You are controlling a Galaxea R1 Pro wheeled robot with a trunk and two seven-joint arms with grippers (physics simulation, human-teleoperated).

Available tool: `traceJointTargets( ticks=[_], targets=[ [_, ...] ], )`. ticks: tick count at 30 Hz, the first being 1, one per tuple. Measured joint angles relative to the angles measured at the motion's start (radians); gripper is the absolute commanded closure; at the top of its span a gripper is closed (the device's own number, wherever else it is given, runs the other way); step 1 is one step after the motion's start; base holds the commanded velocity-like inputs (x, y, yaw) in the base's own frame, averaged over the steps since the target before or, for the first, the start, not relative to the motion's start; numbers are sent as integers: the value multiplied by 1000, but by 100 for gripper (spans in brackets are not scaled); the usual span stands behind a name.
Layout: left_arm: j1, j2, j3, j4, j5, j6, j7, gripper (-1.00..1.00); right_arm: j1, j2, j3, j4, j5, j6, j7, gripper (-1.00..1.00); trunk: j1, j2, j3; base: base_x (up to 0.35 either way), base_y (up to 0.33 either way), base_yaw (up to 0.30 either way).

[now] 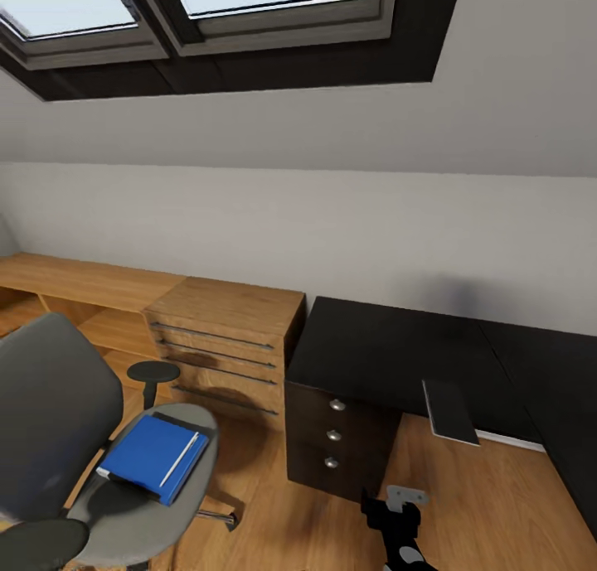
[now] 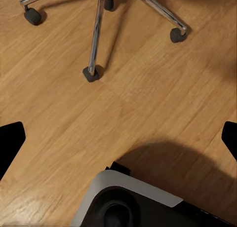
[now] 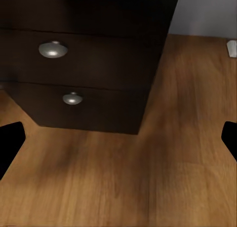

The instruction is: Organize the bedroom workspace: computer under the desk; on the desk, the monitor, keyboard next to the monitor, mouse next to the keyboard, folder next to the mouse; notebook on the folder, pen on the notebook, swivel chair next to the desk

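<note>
From the head camera I see the swivel chair [image 1: 79,438] at lower left, the blue folder [image 1: 152,457] lying flat on its seat with the pale pen [image 1: 181,459] resting on it. The black desk [image 1: 390,347] sits centre right, beside a wooden chest of drawers [image 1: 224,339]. My left wrist camera shows the chair's chrome base over wood floor, its fingers [image 2: 11,143] spread wide apart. My right wrist camera faces the desk's drawer knobs [image 3: 53,49], fingertips [image 3: 10,140] likewise parted, holding nothing.

Grey swivel chair seat [image 1: 178,505] carries a flat bright blue folder [image 1: 149,455], with a thin whitish pen [image 1: 180,459] lying on it.
</note>
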Motion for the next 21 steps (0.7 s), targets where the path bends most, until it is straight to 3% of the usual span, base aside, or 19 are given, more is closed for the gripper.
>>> traceJointTargets(
  ticks=[21],
  targets=[
    [0,0,0,0,0,0,0,-100,0,2,4,18,6,-4,2,-100,0,0,-27,0,0,162]
  ],
)
